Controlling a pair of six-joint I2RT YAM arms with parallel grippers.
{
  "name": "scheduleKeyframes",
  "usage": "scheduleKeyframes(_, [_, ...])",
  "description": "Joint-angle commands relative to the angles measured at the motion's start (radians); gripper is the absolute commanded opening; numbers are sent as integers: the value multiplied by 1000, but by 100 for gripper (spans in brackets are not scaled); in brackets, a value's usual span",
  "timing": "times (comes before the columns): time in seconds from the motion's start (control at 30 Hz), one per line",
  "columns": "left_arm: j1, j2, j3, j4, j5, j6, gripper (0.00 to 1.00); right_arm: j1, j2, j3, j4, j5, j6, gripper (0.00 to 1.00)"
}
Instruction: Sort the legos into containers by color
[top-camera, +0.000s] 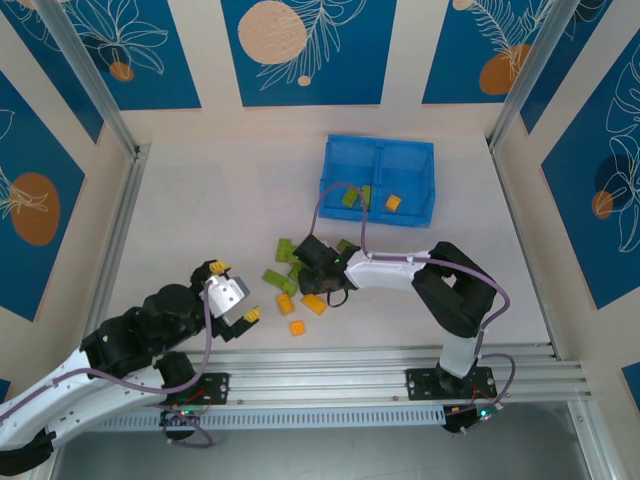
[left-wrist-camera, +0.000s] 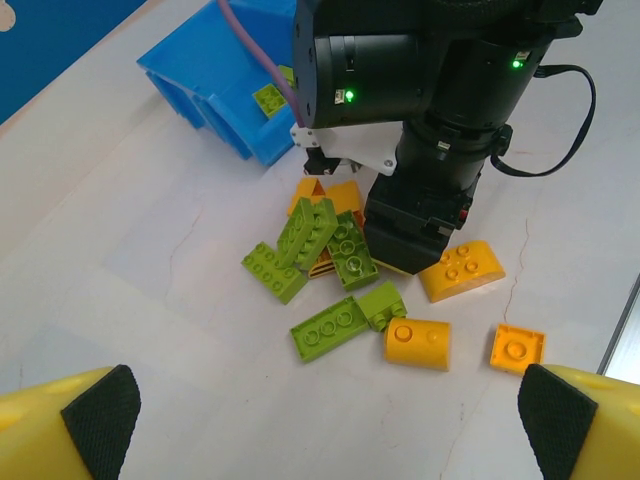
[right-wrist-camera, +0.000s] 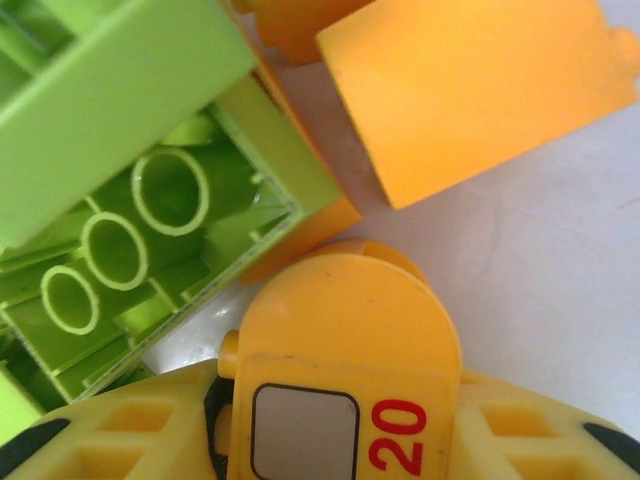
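The legos (top-camera: 293, 285) lie heaped in the middle of the bench (top-camera: 200, 200), just nearside of the blue bin (top-camera: 380, 143) by the far edge. Our right gripper (top-camera: 318, 262) is down in the heap. The left gripper (top-camera: 238, 292) hangs wide open toward the near left corner. The right one's fingers (right-wrist-camera: 100, 445) closely flank an orange-yellow brick (right-wrist-camera: 340, 330); whether they clamp it we cannot tell.

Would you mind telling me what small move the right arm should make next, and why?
Probably lift the right tool straight up a little. The orange brick marked 20 sits right at its tip, close beside an upturned green brick, so a gentle rise would show whether the grip holds before heading to the right compartment of the blue bin, where another orange brick lies.
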Motion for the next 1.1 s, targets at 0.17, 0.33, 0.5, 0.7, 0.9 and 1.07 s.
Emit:
scheduleKeyframes(0.17, [14, -10, 8, 9, 21, -1, 100, -9, -246, -76, -76, 70, 40, 40])
scheduleKeyframes(0.33, [14, -13, 8, 10, 16, -2, 100, -67, -480, -104, -90, 126, 14, 40])
scheduleKeyframes(0.5, [16, -12, 10, 9, 13, -4, 100, -246, -658, -87, -57, 144, -82, 40])
scheduleKeyframes(0.7, [17, -17, 14, 1, 3, -10, 100, -545, -540, 47, -38, 58, -186, 38])
scheduleKeyframes(0.9, [17, -28, 16, -4, -11, -18, 100, -710, -210, 247, -33, 9, -187, 36])
scheduleKeyframes(1.07, [16, -36, 15, -3, -16, -24, 100, -757, 63, 460, -111, -46, -138, 36])
